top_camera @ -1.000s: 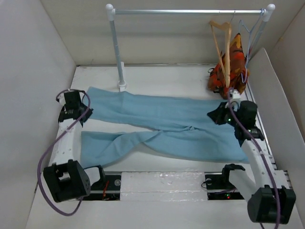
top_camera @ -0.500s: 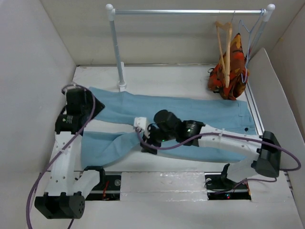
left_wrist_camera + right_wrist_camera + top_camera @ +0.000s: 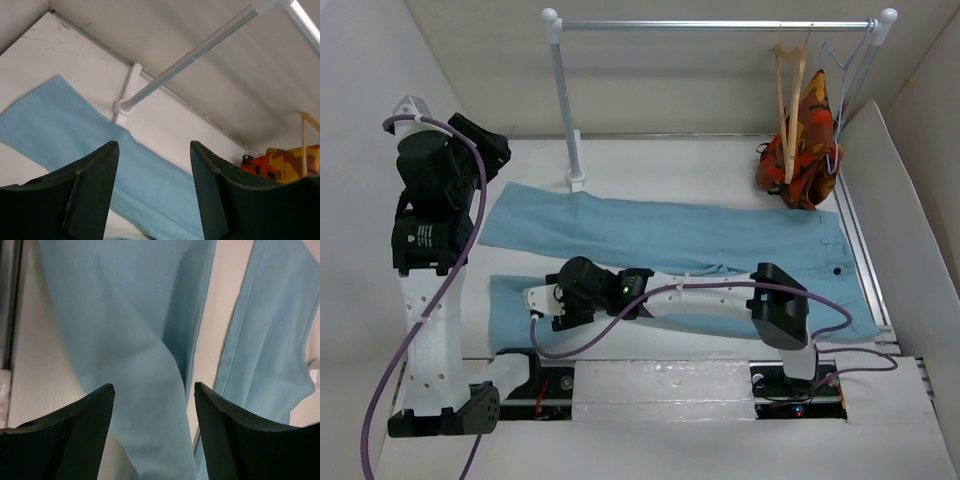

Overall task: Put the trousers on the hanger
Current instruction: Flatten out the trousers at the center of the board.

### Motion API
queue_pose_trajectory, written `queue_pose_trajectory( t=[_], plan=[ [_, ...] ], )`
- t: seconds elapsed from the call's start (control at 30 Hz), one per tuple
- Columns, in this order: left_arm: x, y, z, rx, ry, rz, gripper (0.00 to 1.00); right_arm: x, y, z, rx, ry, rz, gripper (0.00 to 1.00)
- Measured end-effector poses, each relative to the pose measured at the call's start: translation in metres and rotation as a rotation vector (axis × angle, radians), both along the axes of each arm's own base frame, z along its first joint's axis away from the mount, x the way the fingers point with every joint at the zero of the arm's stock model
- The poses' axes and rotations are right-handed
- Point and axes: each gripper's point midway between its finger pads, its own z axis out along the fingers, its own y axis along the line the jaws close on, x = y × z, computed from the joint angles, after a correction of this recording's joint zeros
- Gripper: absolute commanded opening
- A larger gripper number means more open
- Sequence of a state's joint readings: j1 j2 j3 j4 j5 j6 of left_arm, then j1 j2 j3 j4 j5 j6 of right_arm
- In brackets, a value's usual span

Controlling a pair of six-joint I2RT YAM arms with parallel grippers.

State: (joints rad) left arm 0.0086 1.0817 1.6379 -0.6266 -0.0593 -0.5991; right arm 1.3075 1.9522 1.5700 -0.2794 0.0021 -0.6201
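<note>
While my left claw (image 3: 485, 140) hangs high at the left, spread and empty, my right claw (image 3: 153, 386) is low over the near leg of the trousers (image 3: 670, 240), also spread. They lie flat on the worktop (image 3: 700, 165). I should descend straight and pinch one fold only. The hanger (image 3: 788, 100) hangs on the rail (image 3: 720, 24) far right, well apart.

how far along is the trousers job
Nothing looks done: the trousers lie flat on the table and the hanger hangs on the rail. In hand: the right pincer, open, hovers over a leg; the left pincer is raised, open. Left: grasp, fetch hanger, drape.
</note>
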Motion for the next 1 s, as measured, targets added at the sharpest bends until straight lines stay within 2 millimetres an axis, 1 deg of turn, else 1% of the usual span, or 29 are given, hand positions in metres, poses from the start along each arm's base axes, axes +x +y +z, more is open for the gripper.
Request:
queue_pose_trajectory(
  t=[0.1, 0.2, 0.3, 0.37, 0.43, 0.47, 0.5, 0.53, 0.57, 0.6, 0.7, 0.77, 0.8, 0.83, 0.87, 0.9, 0.93, 1.0],
  plan=[
    [0.003, 0.000, -0.021, 0.015, 0.051, -0.008, 0.55, 0.000, 0.008, -0.021, -0.039, -0.031, 0.015, 0.73],
    [0.005, 0.002, -0.036, 0.036, 0.091, -0.008, 0.55, -0.013, 0.013, -0.038, -0.078, -0.044, 0.052, 0.75],
    [0.006, 0.003, -0.041, 0.059, 0.105, -0.010, 0.55, -0.032, 0.020, -0.052, -0.103, -0.053, 0.098, 0.75],
    [0.007, 0.004, -0.043, 0.072, 0.110, -0.011, 0.55, -0.040, 0.024, -0.063, -0.122, -0.056, 0.115, 0.74],
    [0.008, 0.005, -0.045, 0.085, 0.113, -0.013, 0.55, -0.044, 0.027, -0.073, -0.135, -0.051, 0.117, 0.71],
    [0.008, 0.005, -0.047, 0.090, 0.118, -0.014, 0.55, -0.043, 0.028, -0.071, -0.138, -0.061, 0.120, 0.70],
    [0.009, 0.007, -0.049, 0.095, 0.122, -0.010, 0.55, -0.040, 0.028, -0.069, -0.144, -0.079, 0.122, 0.65],
    [0.010, 0.008, -0.052, 0.103, 0.130, -0.008, 0.55, -0.038, 0.028, -0.068, -0.150, -0.094, 0.122, 0.57],
    [0.011, 0.010, -0.055, 0.109, 0.137, -0.005, 0.55, -0.036, 0.027, -0.067, -0.162, -0.105, 0.121, 0.44],
    [0.012, 0.011, -0.058, 0.115, 0.147, -0.002, 0.55, -0.031, 0.026, -0.066, -0.174, -0.115, 0.113, 0.18],
    [0.015, 0.015, -0.068, 0.139, 0.175, 0.003, 0.55, -0.028, 0.022, -0.063, -0.210, -0.115, 0.109, 0.00],
    [0.016, 0.017, -0.077, 0.154, 0.200, 0.005, 0.55, -0.026, 0.018, -0.064, -0.230, -0.106, 0.106, 0.00],
    [0.016, 0.017, -0.078, 0.156, 0.202, 0.006, 0.54, -0.023, 0.020, -0.061, -0.221, -0.107, 0.099, 0.00],
    [0.017, 0.019, -0.086, 0.166, 0.223, 0.009, 0.54, -0.016, 0.023, -0.055, -0.192, -0.090, 0.043, 0.00],
    [0.017, 0.019, -0.089, 0.172, 0.233, 0.009, 0.55, -0.002, 0.031, -0.048, -0.141, -0.087, -0.025, 0.00],
    [0.017, 0.019, -0.092, 0.176, 0.240, 0.006, 0.55, 0.017, 0.039, -0.041, -0.080, -0.076, -0.091, 0.00],
    [0.018, 0.019, -0.096, 0.181, 0.248, 0.002, 0.57, 0.037, 0.041, -0.037, -0.032, -0.060, -0.156, 0.00],
    [0.017, 0.019, -0.105, 0.185, 0.264, -0.001, 0.57, 0.084, 0.032, -0.031, 0.035, -0.010, -0.280, 0.00]
  ],
)
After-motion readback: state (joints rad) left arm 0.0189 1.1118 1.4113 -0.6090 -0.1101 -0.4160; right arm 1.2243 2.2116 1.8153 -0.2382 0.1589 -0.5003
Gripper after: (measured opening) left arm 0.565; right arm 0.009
